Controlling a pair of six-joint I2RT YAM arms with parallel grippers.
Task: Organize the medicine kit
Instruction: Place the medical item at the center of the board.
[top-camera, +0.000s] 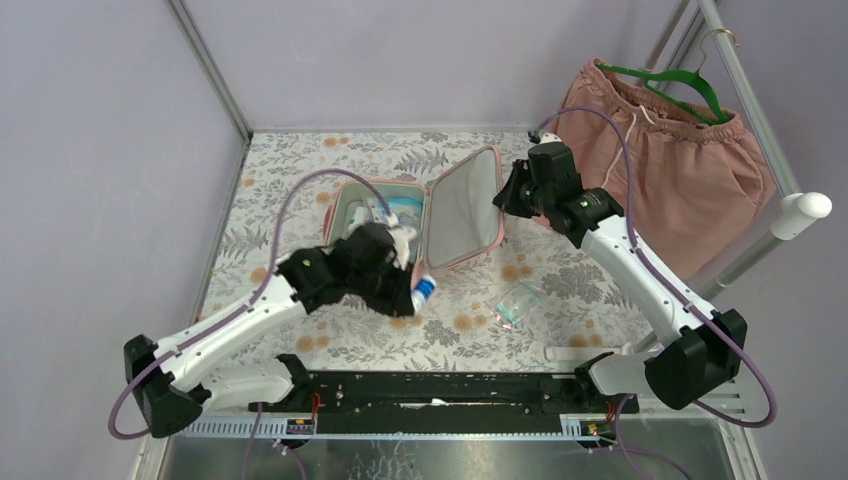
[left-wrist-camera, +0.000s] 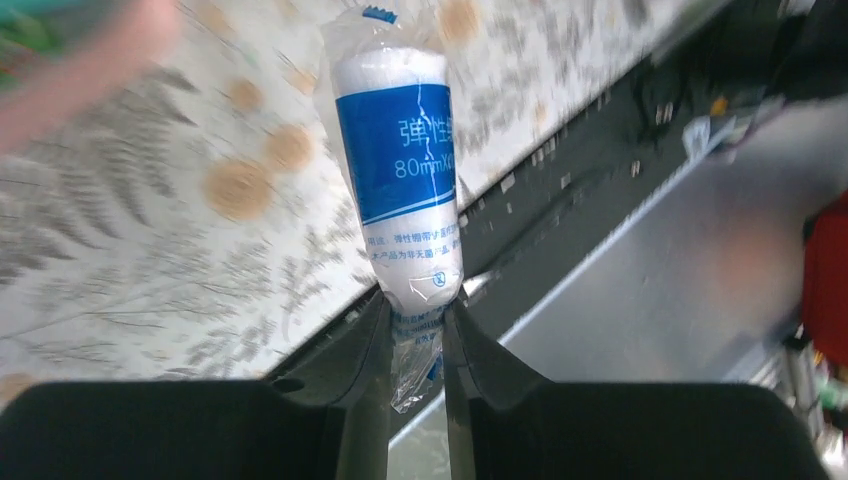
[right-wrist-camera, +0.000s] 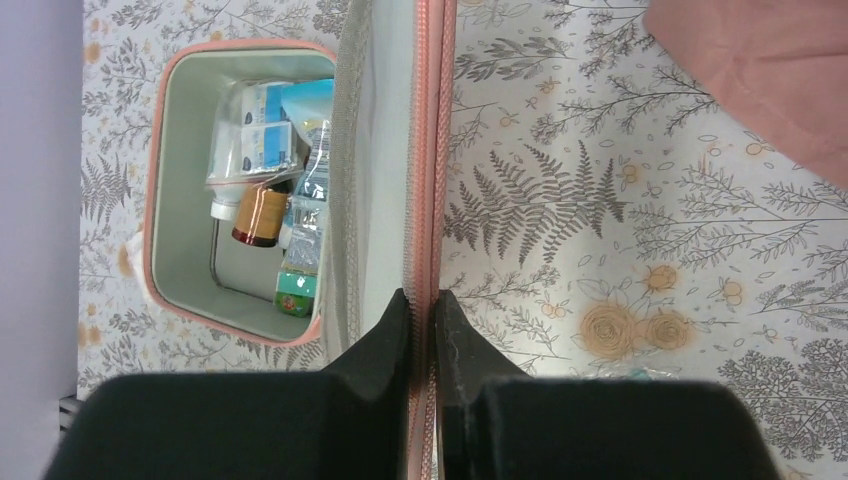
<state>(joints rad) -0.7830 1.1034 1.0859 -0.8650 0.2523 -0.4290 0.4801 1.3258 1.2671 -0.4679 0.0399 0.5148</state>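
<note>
**Medicine kit lying open on a floral table, with both grippers engaged**

A table (top-camera: 300, 165) covered with a cloth printed in grey ferns and orange blossoms stands inside plain lavender walls. The medicine kit (top-camera: 462, 208) lies around the middle of the table, nearer the far edge than the near one. It is a pink, soft-sided rectangular case with rounded corners, a smooth grey lining and a zip track running round its rim. The tray half sits flat on the left. The lid half is hinged to its right and stands tilted, with the lining facing the tray.

In the tray are a brown bottle (right-wrist-camera: 260, 213) with a white cap, white-and-blue boxes (right-wrist-camera: 262, 125) in a clear glossy bag, and a green packet (right-wrist-camera: 296, 290).

The right gripper (right-wrist-camera: 422, 297) is pinched almost closed on the lid's free edge, with the zip seam running between its black fingers.

The left gripper (left-wrist-camera: 415, 305) has its jaws narrow and holds a bandage roll (left-wrist-camera: 398, 150) by the crimped tail of its wrapper. The roll is a white cylinder in crinkled clear film with a blue printed label. It hangs above the cloth just beyond the tray's near right corner.

A small clear plastic packet (top-camera: 519, 303) lies flat toward the near right of the table, well apart from the case. Pink drawstring shorts (top-camera: 660, 170) hang on a green hanger (top-camera: 680, 85) past the far right corner.
</note>
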